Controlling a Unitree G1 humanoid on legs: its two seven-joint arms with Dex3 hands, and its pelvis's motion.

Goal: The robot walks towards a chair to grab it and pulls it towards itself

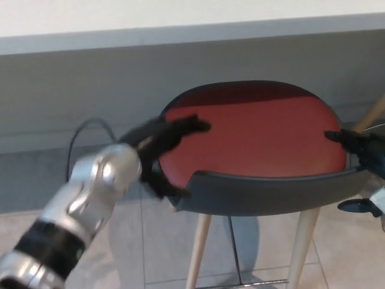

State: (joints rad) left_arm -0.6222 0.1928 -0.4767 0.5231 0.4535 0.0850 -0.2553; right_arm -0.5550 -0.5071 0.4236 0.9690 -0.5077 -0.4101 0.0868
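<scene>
A grey wall (90, 90) and tiled floor (120, 253) frame a bar stool (258, 192) with a red seat pad (252, 141), dark grey shell and pale wooden legs (198, 253), standing between the robot's two hands. The left hand (165, 147), blurred, straddles the stool's near-left rim, fingers (192, 126) spread over the pad and thumb in front of the shell's left end, not clamped. The right hand (361, 171) flanks the stool's right edge, fingers apart above and below the rim, gripping nothing.
</scene>
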